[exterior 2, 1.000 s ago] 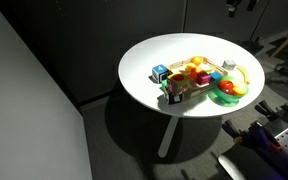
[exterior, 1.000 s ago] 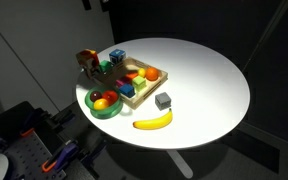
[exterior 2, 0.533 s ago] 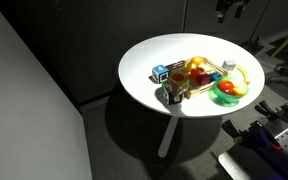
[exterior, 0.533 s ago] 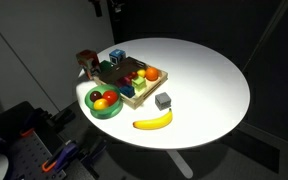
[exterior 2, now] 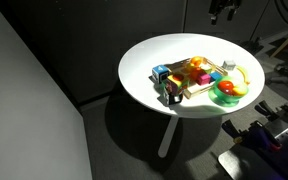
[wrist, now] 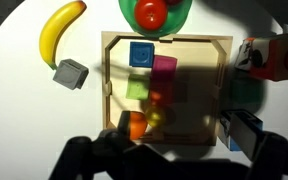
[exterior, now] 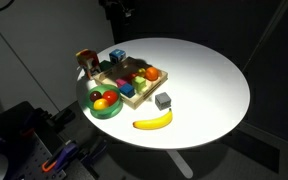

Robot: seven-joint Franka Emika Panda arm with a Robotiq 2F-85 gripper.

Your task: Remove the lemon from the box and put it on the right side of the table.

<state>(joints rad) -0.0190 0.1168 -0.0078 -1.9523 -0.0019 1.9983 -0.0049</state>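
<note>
My hand (exterior: 118, 9) hangs high above the far left of the worktop (exterior: 209, 80), pointing straight down. It is released, fingers (wrist: 89, 155) spread wide, grasping nothing. The lemon (wrist: 156, 117) lies shadowed inside the box (wrist: 167, 38), directly beneath me.

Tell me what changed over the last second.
The gripper shifted sideways, high above the table, and shadow spread over the box. It took hold of nothing. The box, banana, green bowl and grey cube stayed put.
</note>
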